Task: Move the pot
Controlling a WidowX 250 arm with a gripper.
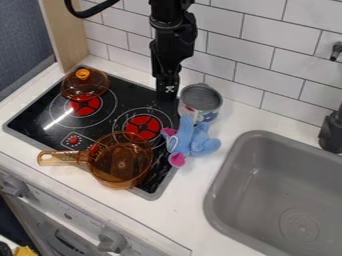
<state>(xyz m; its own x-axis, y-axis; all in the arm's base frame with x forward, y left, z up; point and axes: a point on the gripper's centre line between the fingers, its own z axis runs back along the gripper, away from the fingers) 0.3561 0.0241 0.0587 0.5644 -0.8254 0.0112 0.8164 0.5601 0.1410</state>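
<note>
1. At 4 o'clock of the view, the grey sink [222, 200] is set into the white counter [194, 192].
2. The amber pot [120, 167] sits at 7 to 8 o'clock, over the near part of the stove [57, 116] — its handle [61, 158] points to 9 o'clock.
3. A blue plush toy [194, 140] lies near the centre, with pink parts.
4. The grey pot [201, 98] stands at 1 o'clock, beside the stove.
5. The gripper [167, 97] hangs at 12 o'clock, near the grey pot — I cannot tell how far open it is, but it holds nothing.
6. An amber lid [85, 87] rests at 10 o'clock.
</note>
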